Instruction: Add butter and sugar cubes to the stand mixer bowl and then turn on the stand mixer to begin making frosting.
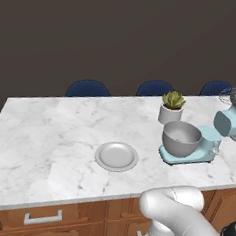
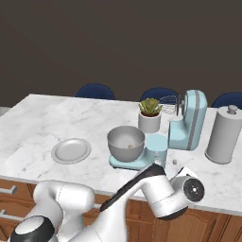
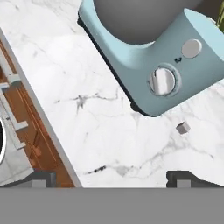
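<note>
Arm folded low at the counter's [image 2: 28,118] front edge: in the right base view the white forearm reaches toward 2 o'clock from the base, its wrist sitting just below the marble lip at about 5 o'clock from the stand mixer bowl [image 2: 125,142]. The hand looks down on the marble, and in the hand view the gripper [image 3: 113,177] stands wide open with nothing between its tips. The stand mixer [image 3: 162,65], head tilted back, lies toward 12 o'clock from the tips, with its round speed dial [image 3: 162,81] and a grey button [image 3: 191,48] facing the camera. A small grey sugar cube [image 3: 183,127] rests on the marble at 1 o'clock, apart from the mixer's base. The butter cannot be made out. A shallow grey plate [image 2: 71,150] sits at 9 o'clock from the bowl, a potted succulent [image 2: 150,115] at 1 o'clock.
</note>
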Robot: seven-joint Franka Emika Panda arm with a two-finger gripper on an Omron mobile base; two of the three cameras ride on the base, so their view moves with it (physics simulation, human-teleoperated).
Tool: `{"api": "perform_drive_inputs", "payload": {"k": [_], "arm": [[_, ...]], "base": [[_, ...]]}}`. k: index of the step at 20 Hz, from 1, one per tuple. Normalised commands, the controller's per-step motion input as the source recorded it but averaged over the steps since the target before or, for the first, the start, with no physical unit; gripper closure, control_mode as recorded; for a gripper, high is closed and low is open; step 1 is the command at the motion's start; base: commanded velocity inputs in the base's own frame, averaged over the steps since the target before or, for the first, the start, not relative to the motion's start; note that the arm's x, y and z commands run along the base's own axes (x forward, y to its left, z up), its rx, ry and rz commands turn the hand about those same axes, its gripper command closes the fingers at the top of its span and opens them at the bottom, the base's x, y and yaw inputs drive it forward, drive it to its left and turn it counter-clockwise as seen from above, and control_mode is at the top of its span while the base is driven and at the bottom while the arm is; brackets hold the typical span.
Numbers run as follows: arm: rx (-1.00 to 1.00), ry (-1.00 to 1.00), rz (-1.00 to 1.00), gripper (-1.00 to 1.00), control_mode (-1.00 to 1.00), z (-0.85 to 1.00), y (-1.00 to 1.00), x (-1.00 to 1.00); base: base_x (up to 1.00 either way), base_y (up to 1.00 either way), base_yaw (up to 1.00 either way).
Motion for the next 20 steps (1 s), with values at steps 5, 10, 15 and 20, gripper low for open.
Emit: {"api": "perform_drive_inputs", "payload": {"k": [5,10,15,20], "arm": [[0.17,-0.09,0.0,-1.0,-1.0,0.0,-0.3,0.49],[0.15,-0.09,0.01,-1.0,-1.0,-0.02,-0.08,0.46],[0.12,-0.13,0.04,-1.0,-1.0,-0.12,0.0,0.37],[0.11,-0.12,0.02,-1.0,-1.0,-0.15,0.03,0.38]], "base": [[0.0,0.0,0.0],[0.0,0.0,0.0],[0.0,0.0,0.0],[0.0,0.0,0.0]]}}
